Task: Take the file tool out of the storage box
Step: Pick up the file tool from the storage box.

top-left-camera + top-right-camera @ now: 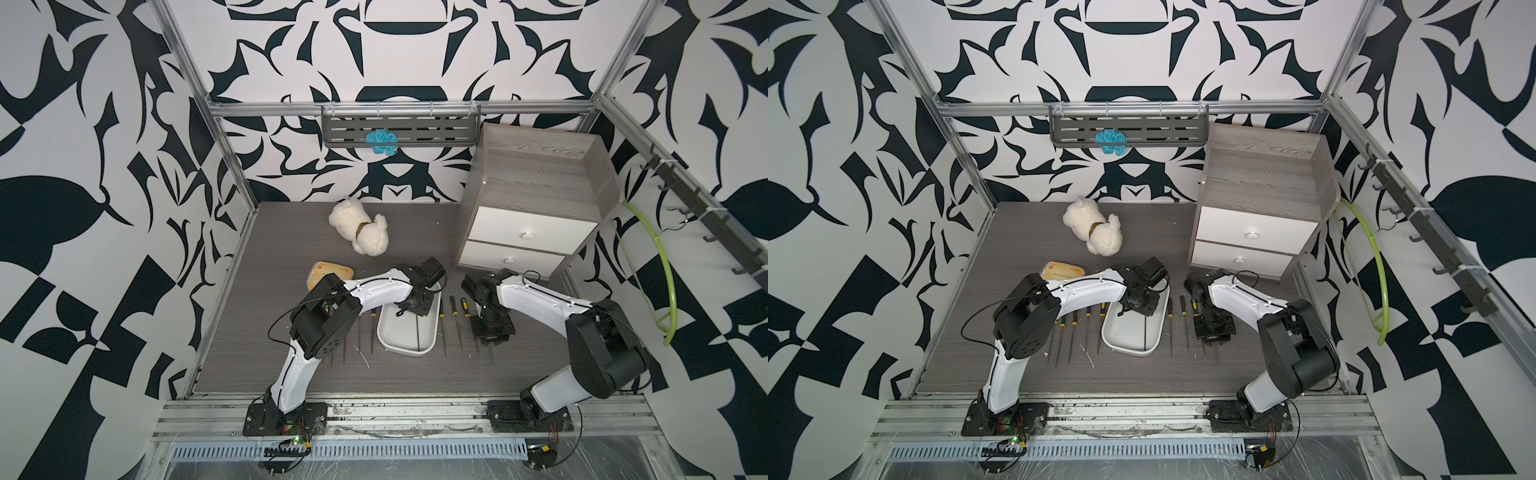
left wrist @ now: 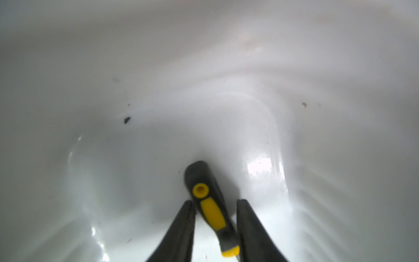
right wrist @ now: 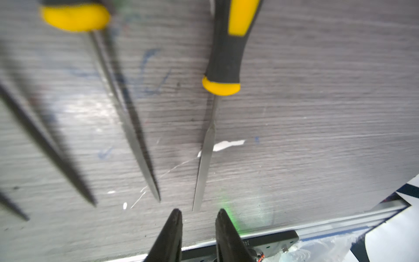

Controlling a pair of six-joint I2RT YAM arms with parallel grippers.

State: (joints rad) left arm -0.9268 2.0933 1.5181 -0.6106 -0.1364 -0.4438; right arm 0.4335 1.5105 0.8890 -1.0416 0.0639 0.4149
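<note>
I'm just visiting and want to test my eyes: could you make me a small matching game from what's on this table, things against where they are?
Things:
1. file tool
2. plush toy
3. blue yarn ball
4. right gripper

Places:
A. on the wall shelf
B. over files lying on the table
C. inside the storage box, between the left gripper fingers
D. near the table's back edge

Pairs: 1-C, 2-D, 3-A, 4-B

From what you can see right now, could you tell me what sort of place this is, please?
Probably a robot test cell: an aluminium frame around patterned walls, and two arms bolted to a base rail.
</note>
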